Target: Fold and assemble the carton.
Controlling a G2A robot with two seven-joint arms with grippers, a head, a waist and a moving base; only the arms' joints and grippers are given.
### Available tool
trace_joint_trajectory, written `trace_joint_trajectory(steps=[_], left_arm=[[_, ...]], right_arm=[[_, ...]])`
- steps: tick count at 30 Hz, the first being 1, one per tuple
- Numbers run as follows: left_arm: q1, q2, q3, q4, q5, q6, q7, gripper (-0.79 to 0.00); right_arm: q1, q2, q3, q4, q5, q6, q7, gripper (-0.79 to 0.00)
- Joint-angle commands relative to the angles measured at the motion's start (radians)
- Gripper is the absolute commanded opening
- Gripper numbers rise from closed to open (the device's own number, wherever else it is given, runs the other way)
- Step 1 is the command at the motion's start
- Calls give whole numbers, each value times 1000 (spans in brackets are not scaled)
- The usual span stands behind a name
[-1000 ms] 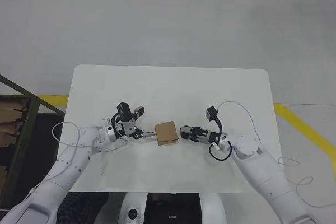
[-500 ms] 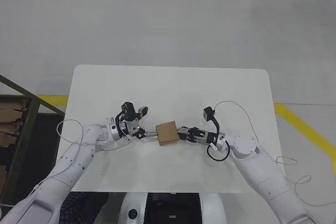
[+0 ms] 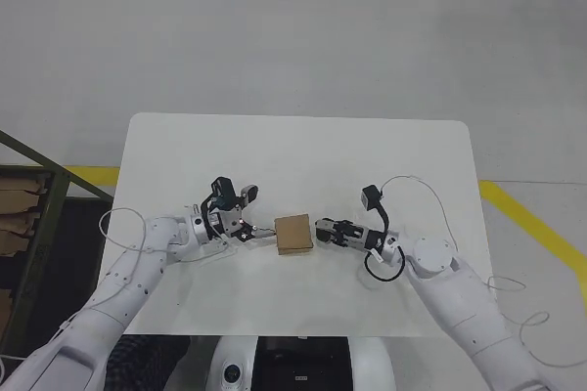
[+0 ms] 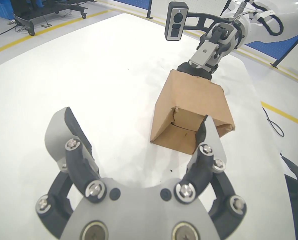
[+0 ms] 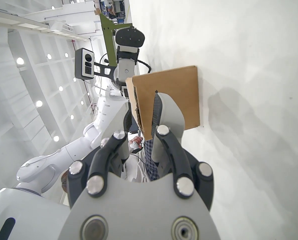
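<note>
A small brown carton (image 3: 293,235) lies on its side in the middle of the white table (image 3: 372,156). In the left wrist view its near end (image 4: 181,131) is open, with inner flaps folded part way in. My left gripper (image 3: 259,232) (image 4: 136,116) is open just short of that end, and one fingertip (image 4: 205,126) sits at the opening's edge. My right gripper (image 3: 320,233) (image 5: 140,106) is at the opposite end, part open at the carton's wall edge (image 5: 136,101), with one finger (image 5: 164,111) over the outer face.
A dark rack with cardboard pieces (image 3: 10,225) stands off the table's left side. Yellow floor tape (image 3: 528,220) runs to the right. A thin cable (image 3: 421,191) loops over the table by the right arm.
My left gripper has come closer to the carton's open end. The right gripper pushed in slightly and eased back, and the carton shifted a little.
</note>
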Motion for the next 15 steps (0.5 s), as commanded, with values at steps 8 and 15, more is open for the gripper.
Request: trace_joint_trajectory(steps=[8,15], left_arm=[[-7,9,-66,2,-31,26,45,0],[-8,18,-144,-7,-103,63,68,0]], right_arm=[[-58,30,117,-66,-12,-9,-26,-610],[-76,53,231,-96,-50,-44,-93,-588]])
